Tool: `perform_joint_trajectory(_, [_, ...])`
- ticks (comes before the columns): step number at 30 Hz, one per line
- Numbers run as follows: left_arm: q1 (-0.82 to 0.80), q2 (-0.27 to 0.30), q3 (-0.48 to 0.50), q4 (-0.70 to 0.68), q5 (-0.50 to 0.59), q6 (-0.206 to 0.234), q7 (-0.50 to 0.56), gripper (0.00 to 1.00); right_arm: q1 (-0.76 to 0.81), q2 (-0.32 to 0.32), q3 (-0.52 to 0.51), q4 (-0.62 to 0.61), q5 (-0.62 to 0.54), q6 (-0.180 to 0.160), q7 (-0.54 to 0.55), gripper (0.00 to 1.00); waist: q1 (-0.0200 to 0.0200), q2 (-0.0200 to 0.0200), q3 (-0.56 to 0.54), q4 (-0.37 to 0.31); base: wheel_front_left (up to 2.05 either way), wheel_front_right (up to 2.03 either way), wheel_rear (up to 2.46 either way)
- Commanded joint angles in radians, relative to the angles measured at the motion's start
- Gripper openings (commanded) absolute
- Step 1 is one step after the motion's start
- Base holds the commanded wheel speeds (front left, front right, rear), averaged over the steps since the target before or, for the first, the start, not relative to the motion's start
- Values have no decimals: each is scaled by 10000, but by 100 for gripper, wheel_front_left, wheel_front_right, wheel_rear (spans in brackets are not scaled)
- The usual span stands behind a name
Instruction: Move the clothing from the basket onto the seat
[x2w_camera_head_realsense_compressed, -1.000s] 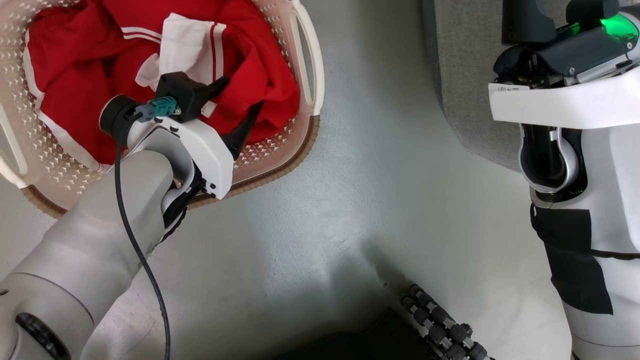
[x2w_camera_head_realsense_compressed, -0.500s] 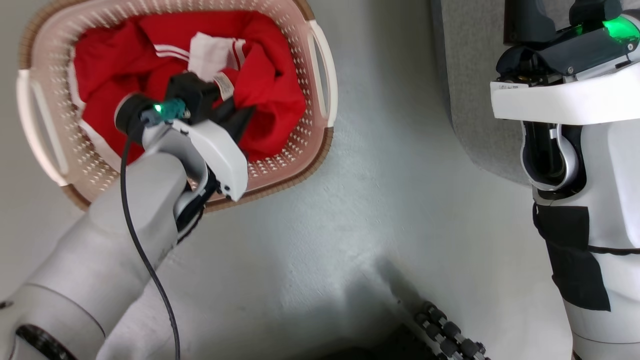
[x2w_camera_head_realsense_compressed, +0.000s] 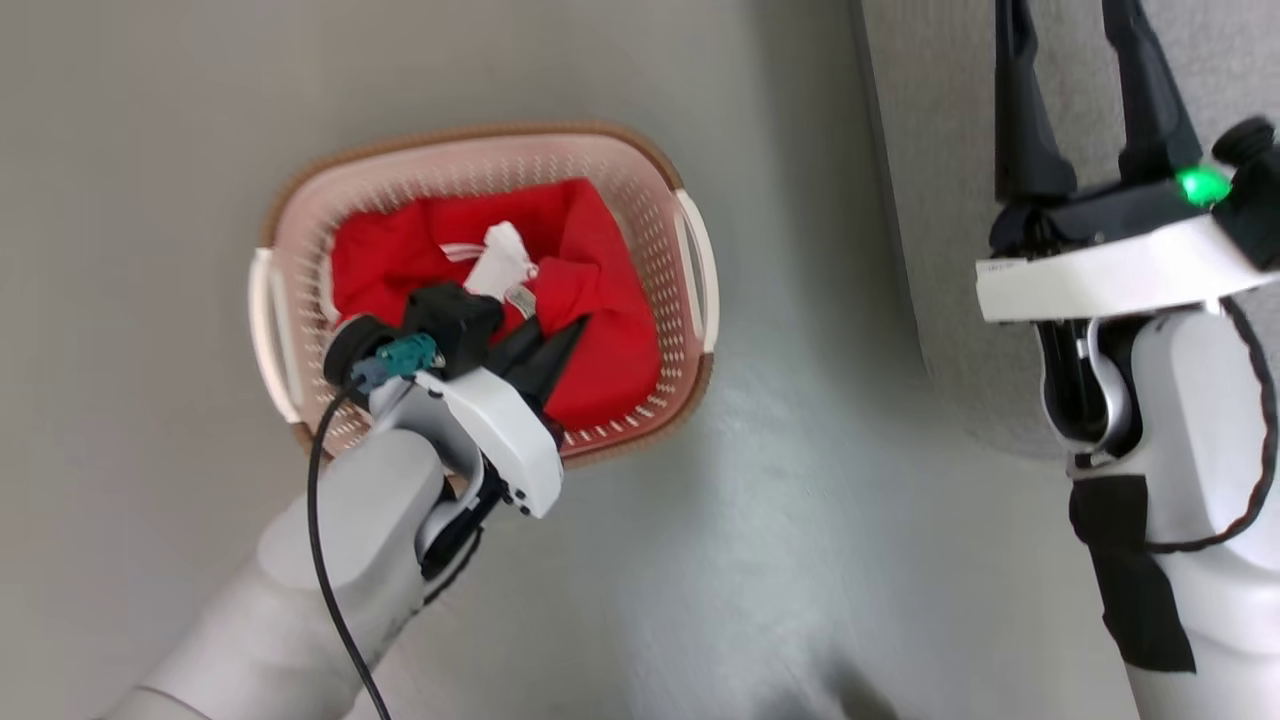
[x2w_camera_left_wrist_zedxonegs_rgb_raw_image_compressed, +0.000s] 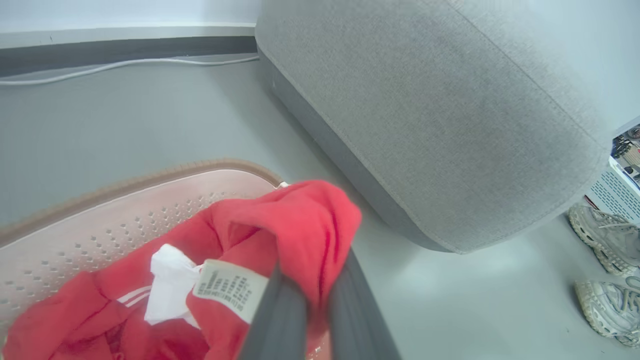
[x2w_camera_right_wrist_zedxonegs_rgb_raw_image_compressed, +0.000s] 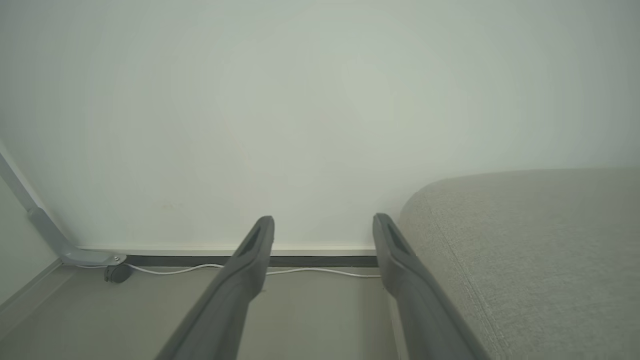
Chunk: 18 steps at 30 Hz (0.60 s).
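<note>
A fold of the red clothing (x2w_camera_left_wrist_zedxonegs_rgb_raw_image_compressed: 300, 220) is pinched between the jaws of the left gripper (x2w_camera_head_realsense_compressed: 555, 340), over the basket (x2w_camera_head_realsense_compressed: 470, 170). The rest of the garment is seen lying inside the basket, which is set on the floor (x2w_camera_head_realsense_compressed: 800, 500) near the grey seat (x2w_camera_left_wrist_zedxonegs_rgb_raw_image_compressed: 440, 125). 1 white tag (x2w_camera_left_wrist_zedxonegs_rgb_raw_image_compressed: 230, 290) is shown just beside the jaws. The right gripper (x2w_camera_right_wrist_zedxonegs_rgb_raw_image_compressed: 323, 219) is held by the seat's edge, jaws spread around nothing.

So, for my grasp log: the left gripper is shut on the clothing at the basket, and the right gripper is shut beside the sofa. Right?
No: the right gripper is open, jaws apart, as the right wrist view shows. The left gripper is shut on the clothing at the basket, and the right is beside the sofa.
</note>
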Motion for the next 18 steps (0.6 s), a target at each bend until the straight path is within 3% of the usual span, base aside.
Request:
perform_joint_trajectory(1, [317, 35, 388, -358, 152, -12, -61, 0, 498, 55, 8, -87, -177, 42, -59, 100, 0, 0, -1002, 598, 0, 0, 0])
perform_joint_trajectory(12, [1586, -136, 1580, -1852, 979, -12, -61, 0, 1979, 55, -714, 541, -688, 42, -59, 100, 0, 0, -3303, 1605, 0, 0, 0])
perform_joint_trajectory(18, [1655, 27, 1650, -2544, 1217, -12, -61, 0, 2634, 55, -909, 774, -706, 42, -59, 100, 0, 0, -4189, 1968, 0, 0, 0])
